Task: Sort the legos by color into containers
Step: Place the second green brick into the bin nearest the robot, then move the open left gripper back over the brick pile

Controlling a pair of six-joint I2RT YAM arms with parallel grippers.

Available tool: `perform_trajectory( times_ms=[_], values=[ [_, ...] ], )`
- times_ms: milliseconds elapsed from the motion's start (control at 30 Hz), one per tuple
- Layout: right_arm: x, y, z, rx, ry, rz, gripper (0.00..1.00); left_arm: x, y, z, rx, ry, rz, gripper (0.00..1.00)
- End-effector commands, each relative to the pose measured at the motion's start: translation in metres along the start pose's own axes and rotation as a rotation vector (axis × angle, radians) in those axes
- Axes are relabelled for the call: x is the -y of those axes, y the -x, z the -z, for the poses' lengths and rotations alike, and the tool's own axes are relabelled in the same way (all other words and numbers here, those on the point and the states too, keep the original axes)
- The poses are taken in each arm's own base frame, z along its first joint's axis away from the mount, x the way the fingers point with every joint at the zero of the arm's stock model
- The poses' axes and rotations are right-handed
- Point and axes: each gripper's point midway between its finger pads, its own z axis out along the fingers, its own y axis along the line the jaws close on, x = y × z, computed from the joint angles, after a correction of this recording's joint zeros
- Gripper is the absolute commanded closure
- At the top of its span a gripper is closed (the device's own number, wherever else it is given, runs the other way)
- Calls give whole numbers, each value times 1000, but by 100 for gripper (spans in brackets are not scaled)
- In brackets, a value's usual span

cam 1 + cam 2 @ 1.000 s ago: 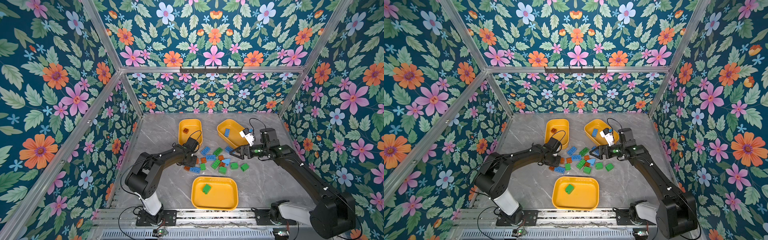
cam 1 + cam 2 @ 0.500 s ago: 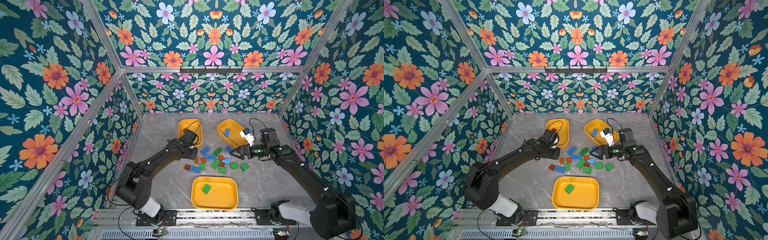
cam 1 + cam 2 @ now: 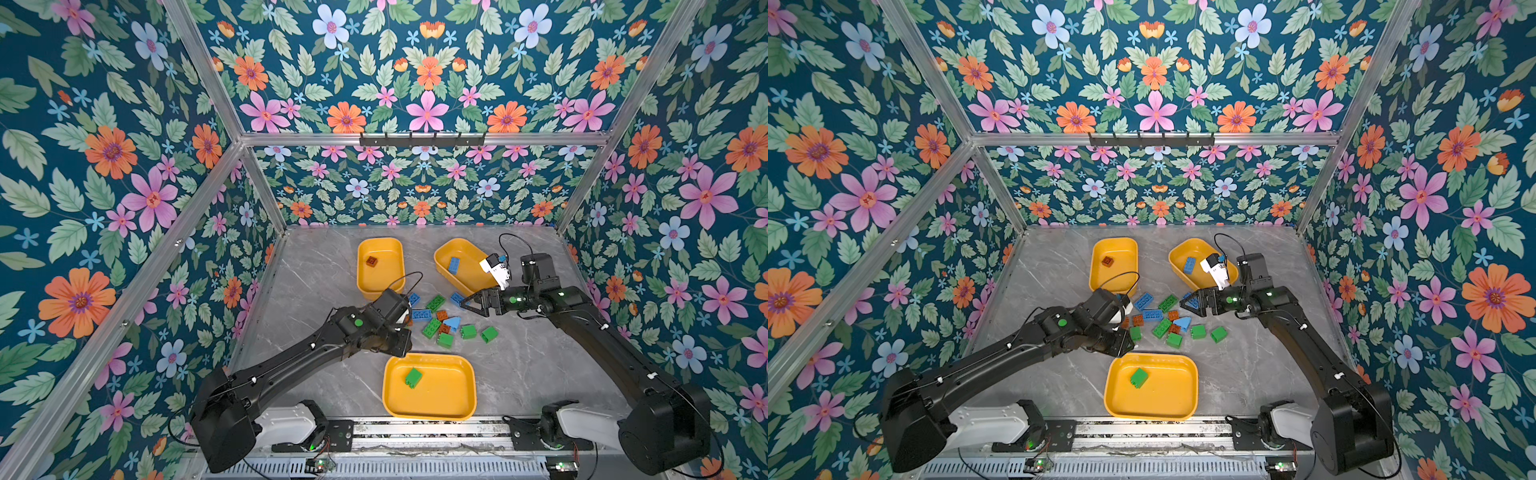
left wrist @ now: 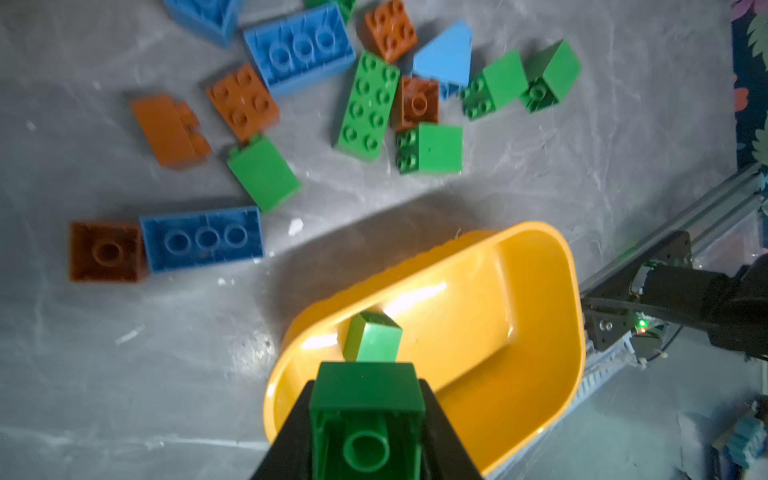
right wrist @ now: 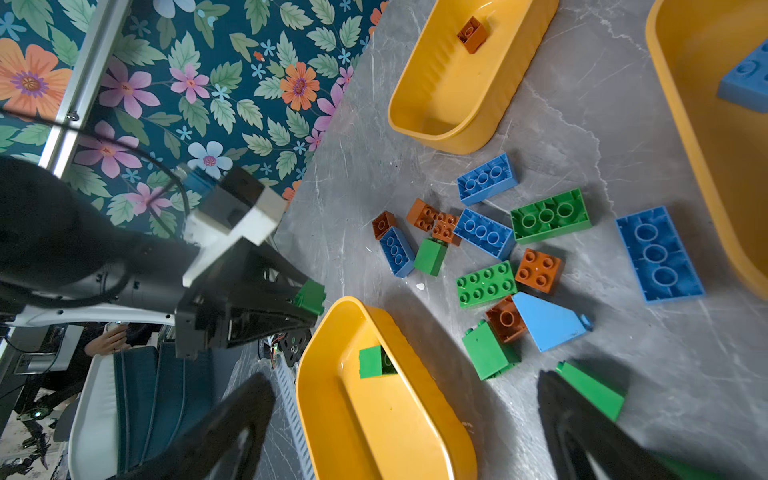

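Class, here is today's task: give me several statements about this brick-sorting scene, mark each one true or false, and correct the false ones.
1. The left gripper grips a green brick. True.
2. The right gripper is shut on a blue brick. False: it is open and holds nothing.
3. The front tray has one green piece lying in it. True.
4. The light-blue sloped piece lies in a tray. False: it lies on the table.
5. The back left tray holds a blue brick. False: it holds a reddish-brown brick.
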Motion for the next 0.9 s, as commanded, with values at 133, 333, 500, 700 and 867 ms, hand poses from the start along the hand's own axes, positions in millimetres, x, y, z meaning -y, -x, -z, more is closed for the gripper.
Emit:
perform_trajectory(
  times_ms=[133, 333, 500, 700, 867],
  values=[
    [0, -1, -2, -12, 18, 11, 1, -7, -35, -24, -87, 14, 77, 65],
    [-1, -2, 0, -13, 8, 15, 1, -15, -29, -15, -74, 80, 63, 44],
    [0, 1, 0, -6, 2, 16, 1, -20, 3, 2, -6, 96, 65, 38],
    [-3, 8, 0, 6, 17, 9, 1, -80, 38, 17, 124, 238, 245, 38],
    [-4, 7, 0, 6, 20, 3, 1, -95, 47, 7, 221, 260, 486, 37]
  ],
)
